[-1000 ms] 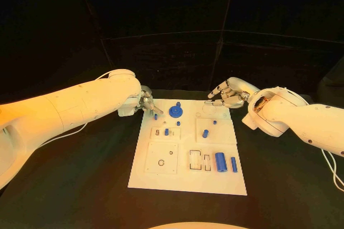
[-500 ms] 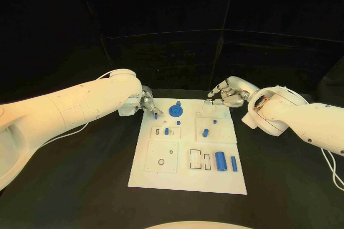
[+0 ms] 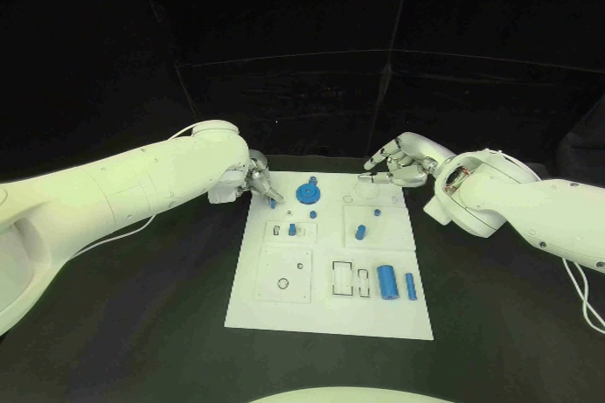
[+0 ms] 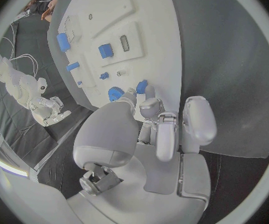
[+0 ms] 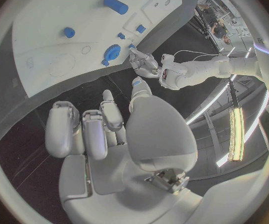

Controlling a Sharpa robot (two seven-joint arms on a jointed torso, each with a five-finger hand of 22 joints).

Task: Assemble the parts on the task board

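Your left hand (image 3: 256, 183) is still beside the small blue plastic peg (image 3: 271, 204) at the white task board's (image 3: 330, 324) far-left corner; unchanged, so not seated. Right hand (image 3: 396, 166) hovers, fingers curled, empty.

head overhead, 2 wrists share task board (image 3: 330, 311)

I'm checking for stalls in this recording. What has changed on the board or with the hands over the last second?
Almost nothing. The left hand stays at the far left corner of the task board, fingertips by a small blue peg. The right hand hovers at the far right corner, perhaps edged slightly. The blue gear and other parts lie unmoved.
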